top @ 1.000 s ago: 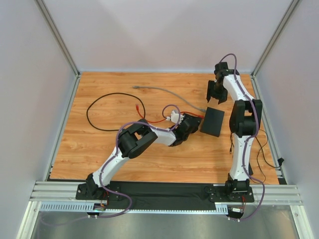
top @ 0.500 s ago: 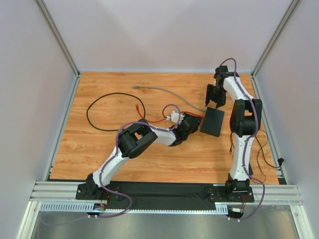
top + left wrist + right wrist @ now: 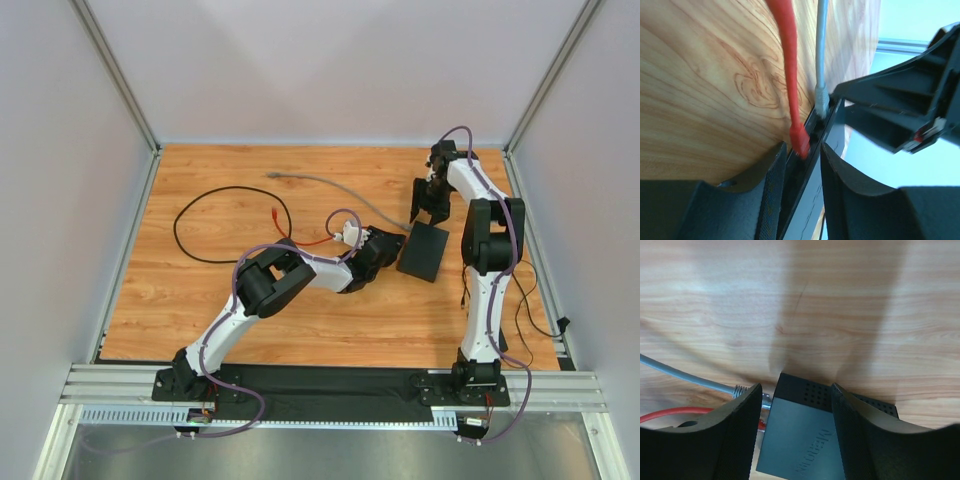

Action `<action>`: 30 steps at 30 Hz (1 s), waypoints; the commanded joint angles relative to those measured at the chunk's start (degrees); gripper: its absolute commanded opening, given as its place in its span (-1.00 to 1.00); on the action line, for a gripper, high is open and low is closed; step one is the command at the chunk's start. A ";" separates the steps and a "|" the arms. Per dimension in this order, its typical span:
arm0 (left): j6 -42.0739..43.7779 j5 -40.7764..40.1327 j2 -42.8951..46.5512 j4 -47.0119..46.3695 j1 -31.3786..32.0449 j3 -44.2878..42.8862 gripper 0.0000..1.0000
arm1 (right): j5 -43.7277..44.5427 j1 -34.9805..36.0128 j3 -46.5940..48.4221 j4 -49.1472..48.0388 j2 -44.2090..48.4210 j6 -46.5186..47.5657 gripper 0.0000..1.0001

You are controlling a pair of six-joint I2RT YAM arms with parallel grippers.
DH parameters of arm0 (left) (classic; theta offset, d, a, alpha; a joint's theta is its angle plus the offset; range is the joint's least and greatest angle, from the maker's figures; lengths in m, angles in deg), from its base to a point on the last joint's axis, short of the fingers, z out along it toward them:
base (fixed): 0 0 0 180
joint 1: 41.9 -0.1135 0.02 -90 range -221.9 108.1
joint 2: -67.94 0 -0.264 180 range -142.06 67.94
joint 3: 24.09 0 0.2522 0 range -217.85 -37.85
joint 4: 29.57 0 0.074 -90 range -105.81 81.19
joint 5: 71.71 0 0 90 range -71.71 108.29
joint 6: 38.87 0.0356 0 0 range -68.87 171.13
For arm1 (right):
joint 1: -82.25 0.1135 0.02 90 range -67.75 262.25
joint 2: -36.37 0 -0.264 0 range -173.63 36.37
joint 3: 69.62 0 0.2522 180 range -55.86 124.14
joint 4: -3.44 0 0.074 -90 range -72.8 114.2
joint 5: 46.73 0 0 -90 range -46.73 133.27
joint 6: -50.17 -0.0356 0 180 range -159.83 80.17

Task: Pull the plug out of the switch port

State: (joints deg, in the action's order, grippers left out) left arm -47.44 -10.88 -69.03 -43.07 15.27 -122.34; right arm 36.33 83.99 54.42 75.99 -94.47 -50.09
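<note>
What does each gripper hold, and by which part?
Cannot be told: the left gripper straddles the red plug at the port edge of the flat matte-black switch; the right gripper straddles its far end.

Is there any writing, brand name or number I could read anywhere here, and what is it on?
"Merc…": raised logo on the switch lid, seen upside down in the right wrist view. Only the start can be guessed; the rest is blurred and cut off by the picture's edge.
No other text is readable in any view.

lab test cell: aluminium frame (image 3: 115,75), white panels (image 3: 330,60), wood tabletop (image 3: 200,290).
</note>
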 commanded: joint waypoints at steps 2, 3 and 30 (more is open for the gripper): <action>0.30 1.30 0.21 4.33 -0.30 0.64 -0.16 | -2.55 0.11 -3.05 0.98 3.67 -0.55 0.16; -0.13 1.48 0.12 4.68 -0.30 0.64 -0.16 | -2.55 0.20 -3.92 0.81 4.10 -0.64 0.16; 1.62 3.50 1.18 -2.62 0.05 6.27 -0.24 | 2.37 0.11 -1.38 -1.04 8.41 -2.48 0.18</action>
State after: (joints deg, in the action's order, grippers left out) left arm -48.62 -7.82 -68.64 -49.54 14.96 -117.88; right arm 38.27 83.99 50.72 75.64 -89.84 -51.79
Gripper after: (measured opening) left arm 0.382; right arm 0.586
